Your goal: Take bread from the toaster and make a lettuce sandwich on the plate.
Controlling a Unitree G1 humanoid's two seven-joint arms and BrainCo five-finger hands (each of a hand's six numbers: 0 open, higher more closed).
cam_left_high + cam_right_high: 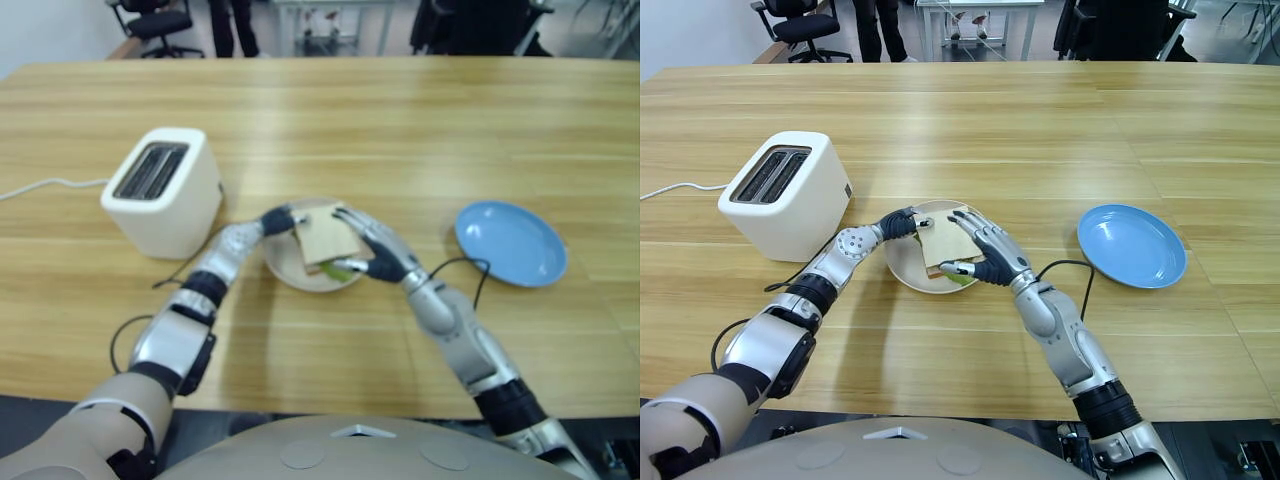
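A white toaster (780, 195) stands at the left with dark slots on top. To its right lies a beige plate (902, 268) holding a tan bread slice (945, 243), tilted over green lettuce (338, 268) and a lower slice. My left hand (898, 224) is at the bread's left corner, its fingers curled onto the edge. My right hand (988, 252) lies over the bread's right side, fingers spread on top and thumb beneath near the lettuce.
A blue plate (1132, 246) sits bare to the right of my right hand. The toaster's white cord (675, 190) runs off to the left. Black cables trail from both wrists across the wooden table (970, 130). Chairs stand beyond the far edge.
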